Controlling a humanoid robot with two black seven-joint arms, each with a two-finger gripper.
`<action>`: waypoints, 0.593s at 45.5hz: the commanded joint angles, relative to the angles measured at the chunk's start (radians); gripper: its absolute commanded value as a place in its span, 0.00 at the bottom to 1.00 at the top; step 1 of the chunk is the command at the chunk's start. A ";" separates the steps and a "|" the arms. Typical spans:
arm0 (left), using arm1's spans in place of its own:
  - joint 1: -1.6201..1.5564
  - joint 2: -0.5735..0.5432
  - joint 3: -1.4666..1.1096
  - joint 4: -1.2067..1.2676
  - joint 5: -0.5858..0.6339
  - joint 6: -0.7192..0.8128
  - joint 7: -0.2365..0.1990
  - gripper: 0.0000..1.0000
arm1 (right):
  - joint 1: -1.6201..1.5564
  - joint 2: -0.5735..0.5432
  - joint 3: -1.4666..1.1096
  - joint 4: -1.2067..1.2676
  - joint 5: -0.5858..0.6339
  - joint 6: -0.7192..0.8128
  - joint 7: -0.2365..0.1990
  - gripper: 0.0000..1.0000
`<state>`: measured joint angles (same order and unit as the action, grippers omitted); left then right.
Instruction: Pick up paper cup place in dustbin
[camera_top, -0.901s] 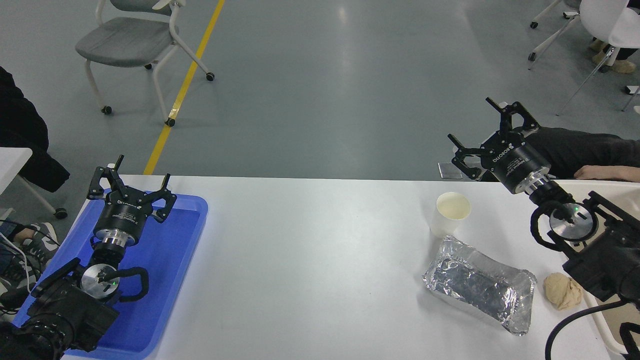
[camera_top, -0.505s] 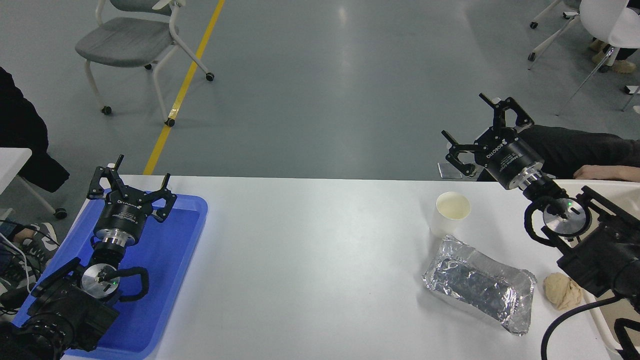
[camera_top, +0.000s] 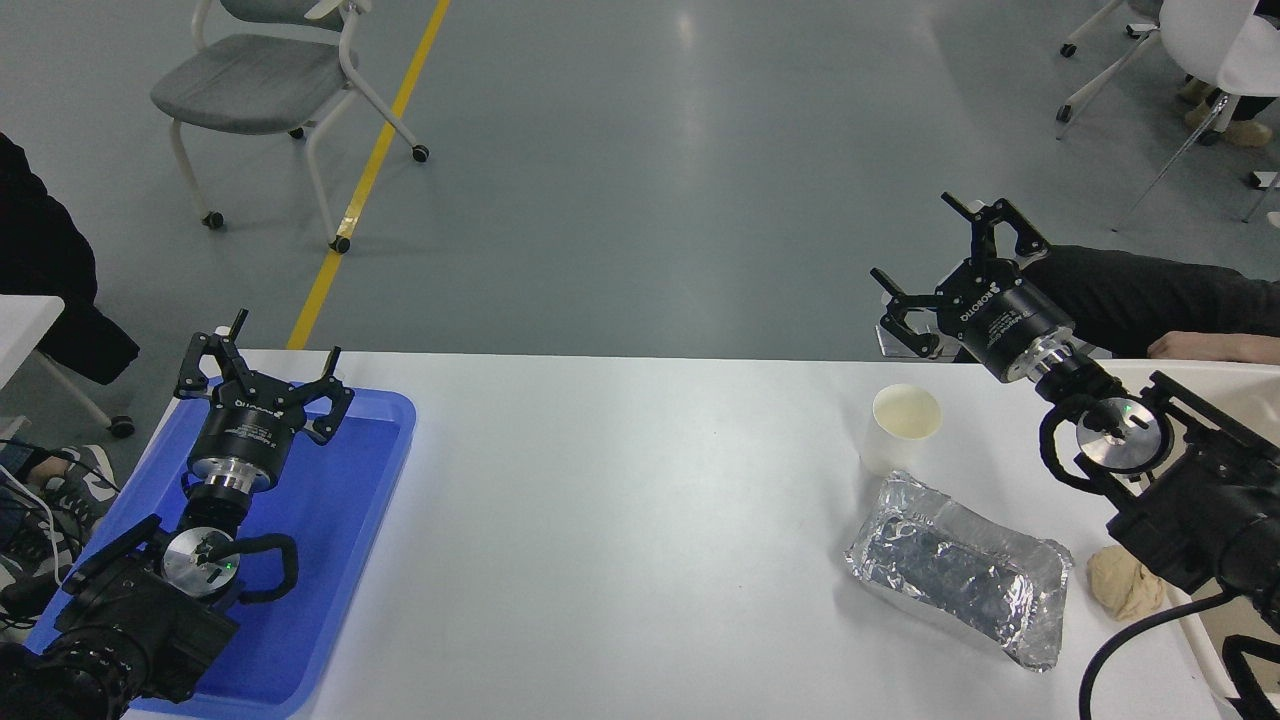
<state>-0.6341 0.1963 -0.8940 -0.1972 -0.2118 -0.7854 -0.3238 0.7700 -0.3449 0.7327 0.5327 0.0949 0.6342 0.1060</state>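
The paper cup (camera_top: 902, 427) stands upright on the white table (camera_top: 620, 500) at the right, white with a cream inside. My right gripper (camera_top: 920, 245) hangs open in the air beyond the table's far edge, above and behind the cup, apart from it. The dustbin (camera_top: 1215, 385) shows only as a cream rim at the right edge, mostly hidden behind my right arm. My left gripper (camera_top: 285, 345) is open and parked over the blue tray (camera_top: 340, 540) at the lower left.
A crumpled silver foil container (camera_top: 955, 568) lies just in front of the cup. A beige dough-like lump (camera_top: 1125, 583) sits to its right. A person's hand (camera_top: 1195, 345) and dark sleeve rest at the far right edge. Chairs stand on the floor beyond.
My right gripper has moved left and slightly up, away from the dustbin side and closer to above the cup. It stays open. The left arm and the cup have not moved.
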 joint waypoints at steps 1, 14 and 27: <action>0.001 0.000 0.000 -0.001 0.000 0.000 0.000 1.00 | 0.005 -0.020 -0.004 0.006 -0.060 0.001 -0.002 1.00; 0.001 0.000 0.000 -0.001 0.000 0.000 0.000 1.00 | 0.117 -0.114 -0.108 0.029 -0.253 -0.008 -0.009 1.00; 0.001 0.000 0.000 -0.001 0.000 0.000 0.000 1.00 | 0.343 -0.250 -0.507 0.154 -0.257 -0.079 -0.009 1.00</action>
<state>-0.6334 0.1964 -0.8943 -0.1973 -0.2116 -0.7854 -0.3237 0.9461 -0.5032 0.5034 0.6138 -0.1291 0.5923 0.0978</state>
